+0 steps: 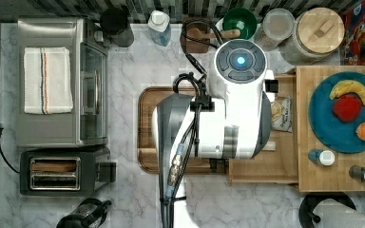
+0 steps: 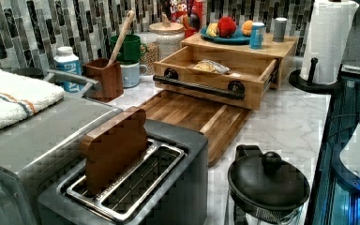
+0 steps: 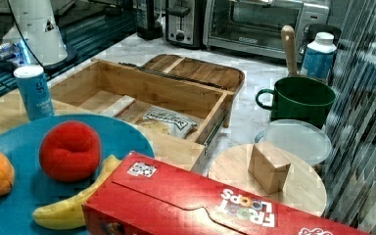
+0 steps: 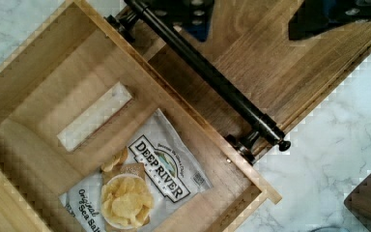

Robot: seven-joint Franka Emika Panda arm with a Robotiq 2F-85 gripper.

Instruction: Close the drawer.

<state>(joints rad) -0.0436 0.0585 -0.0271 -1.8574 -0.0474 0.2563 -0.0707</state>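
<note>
Your drawer (image 2: pixel 215 70) standing pulled out over dark board (image 2: pixel 192 117), chip bag (image 4: pixel 140 188) lying inside; fingers part open.

We see the drawer (image 4: pixel 101 111), a shallow light-wood box with thin rims and a pale flat bottom, pulled well out of its block. It sits directly below the gripper (image 4: pixel 251 12), its black bar handle (image 4: pixel 207 72) well below the fingers. A chip bag (image 4: pixel 140 188) lies flat inside.
</note>
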